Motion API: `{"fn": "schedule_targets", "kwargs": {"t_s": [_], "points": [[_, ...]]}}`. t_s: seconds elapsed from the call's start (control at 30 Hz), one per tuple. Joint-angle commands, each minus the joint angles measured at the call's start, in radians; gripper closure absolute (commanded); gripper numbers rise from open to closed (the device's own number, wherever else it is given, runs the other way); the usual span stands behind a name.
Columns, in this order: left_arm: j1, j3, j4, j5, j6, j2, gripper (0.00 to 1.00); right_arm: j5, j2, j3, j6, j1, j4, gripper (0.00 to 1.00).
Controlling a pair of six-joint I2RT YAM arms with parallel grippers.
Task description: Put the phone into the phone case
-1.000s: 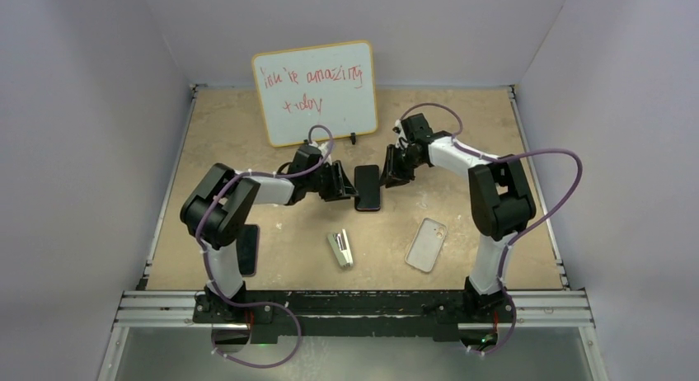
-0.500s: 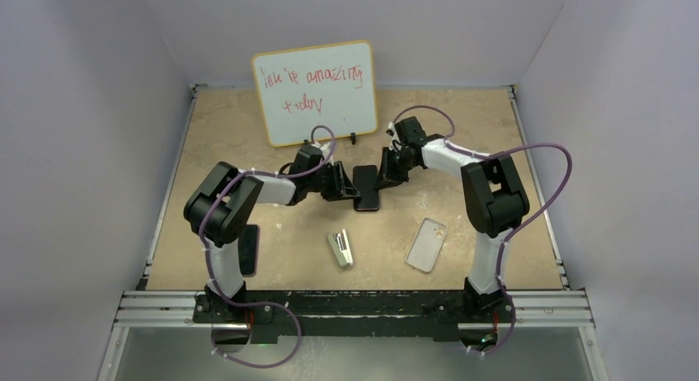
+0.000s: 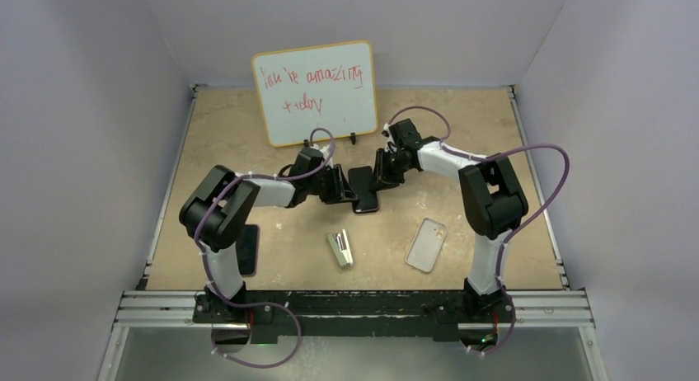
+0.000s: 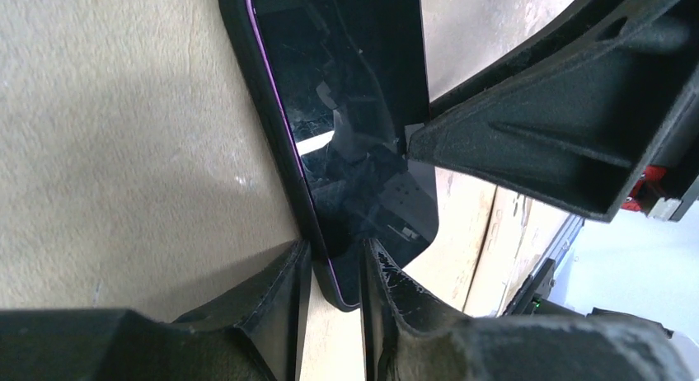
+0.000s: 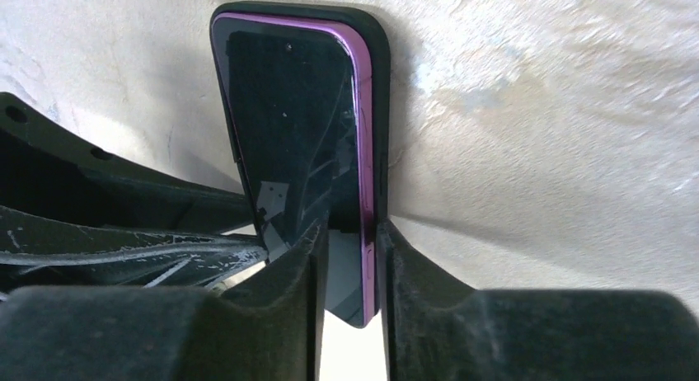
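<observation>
— What are your hands doing?

— My left hand (image 4: 334, 270) is at the left long edge of the phone (image 5: 288, 125), with one finger (image 4: 276, 294) over the glass and the other outside the edge. My right hand (image 5: 346, 249) is at the opposite long edge in the same manner, and I am pressing the phone into its black case with both hands.

— Where is that happening?

— Around the middle of the tabletop (image 3: 247, 134), a little toward the far edge and just in front of the whiteboard (image 3: 315, 92). The phone is sitting tilted, its dark glass and purple rim showing inside the black case.

— And the phone case?

— The phone case (image 3: 426, 245) is the black one around the phone. A spare grey case is lying flat by itself near the near edge, toward the right corner, well apart from both hands. Its camera cut-out is pointing toward the far edge.

— Anything else lying about?

— A small grey stapler (image 3: 340, 249) is resting near the middle of the near edge, left of the grey case. A dark flat slab (image 3: 248, 249) is lying beside my left arm.
</observation>
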Motion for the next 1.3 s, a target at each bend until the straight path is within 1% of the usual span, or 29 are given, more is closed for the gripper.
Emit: {"fn": "schedule_targets", "kwargs": {"t_s": [0.0,0.1,0.17,0.27,0.3,0.33,0.4,0.6,0.73,0.93,1.07,1.17,1.27], "points": [[-0.012,-0.025,-0.048,-0.022,0.003,-0.060,0.70,-0.018,-0.089,-0.068,0.052,0.033,0.039,0.66],[0.023,-0.036,-0.032,-0.014,-0.009,-0.069,0.68,0.018,-0.137,-0.119,0.074,0.014,0.087,0.54],[0.041,-0.025,-0.037,-0.004,-0.008,-0.059,0.66,0.026,-0.159,-0.168,0.085,0.011,0.139,0.49],[0.058,-0.001,-0.049,0.007,0.002,-0.044,0.64,0.007,-0.182,-0.221,0.103,0.010,0.226,0.41],[0.060,0.004,-0.047,0.010,0.008,-0.042,0.64,-0.005,-0.184,-0.239,0.103,0.010,0.252,0.37],[0.060,0.011,-0.046,0.011,0.014,-0.042,0.63,-0.017,-0.182,-0.250,0.109,0.011,0.274,0.31],[0.060,0.026,-0.045,0.014,0.025,-0.034,0.63,-0.026,-0.175,-0.268,0.117,0.011,0.315,0.27],[0.060,0.035,-0.032,0.030,0.024,0.012,0.63,-0.040,-0.161,-0.329,0.163,0.011,0.468,0.22],[0.060,0.031,-0.027,0.029,0.022,0.029,0.65,-0.081,-0.144,-0.356,0.210,0.013,0.541,0.19],[0.063,0.023,-0.043,-0.002,0.017,0.041,0.74,-0.218,-0.109,-0.352,0.303,0.012,0.663,0.20],[0.068,0.030,-0.085,-0.021,0.036,0.042,0.81,-0.293,-0.129,-0.364,0.378,0.011,0.764,0.20],[0.072,0.026,-0.120,-0.043,0.056,0.031,0.86,-0.285,-0.158,-0.380,0.380,0.011,0.795,0.20],[0.075,0.022,-0.156,-0.065,0.073,0.021,0.89,-0.292,-0.158,-0.386,0.404,0.011,0.855,0.20]]}}
